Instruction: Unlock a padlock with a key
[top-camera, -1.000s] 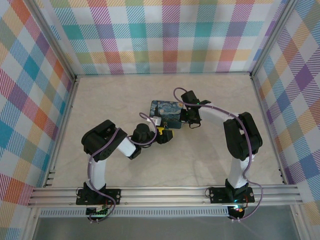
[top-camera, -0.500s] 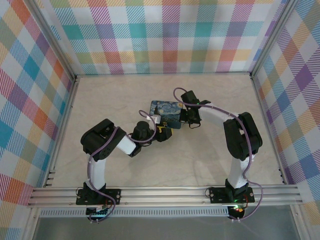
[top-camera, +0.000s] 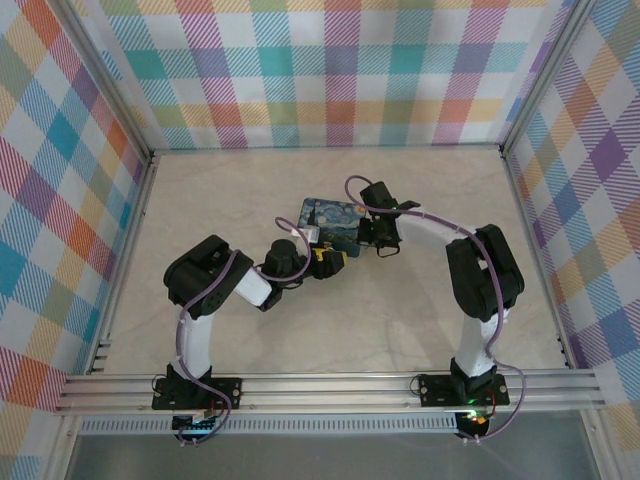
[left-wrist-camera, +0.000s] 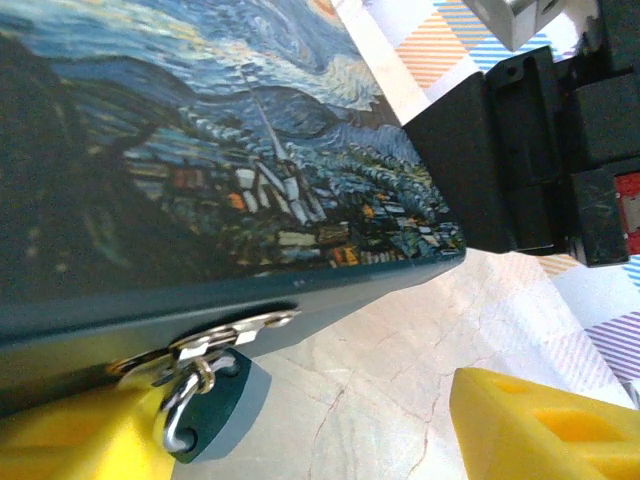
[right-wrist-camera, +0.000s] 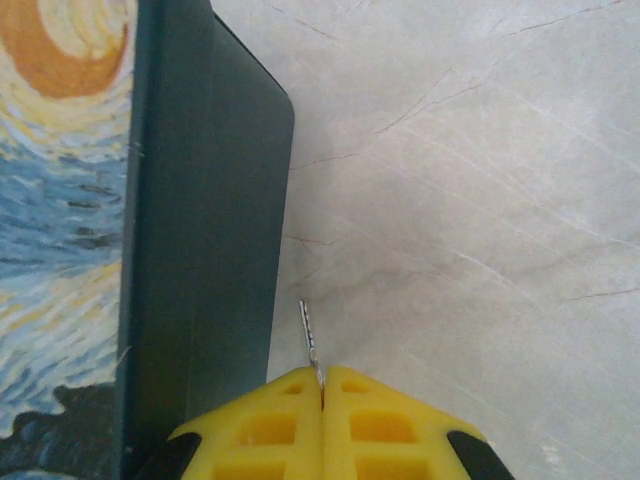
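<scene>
The blue painted box (top-camera: 335, 220) lies mid-table. At its front wall a silver hasp (left-wrist-camera: 228, 332) carries a small dark teal padlock (left-wrist-camera: 212, 408) by its steel shackle (left-wrist-camera: 177, 405). My left gripper (left-wrist-camera: 300, 435) is open at that front wall, and its left yellow finger (left-wrist-camera: 60, 440) touches the padlock while the right finger (left-wrist-camera: 545, 420) stands well apart. My right gripper (right-wrist-camera: 322, 385) is shut on the key (right-wrist-camera: 310, 340), a thin silver sliver that sticks out over the table beside the box's dark side wall (right-wrist-camera: 200, 230). From above, the right gripper (top-camera: 372, 236) sits at the box's right edge.
Checkered walls enclose the pale marble table (top-camera: 420, 310). The right arm's black wrist (left-wrist-camera: 530, 150) stands close behind the box's right corner in the left wrist view. Bare table lies in front of and to the right of the box.
My left gripper has crept slightly forward towards the box's front wall. The right gripper and the box have shifted slightly to the left.
</scene>
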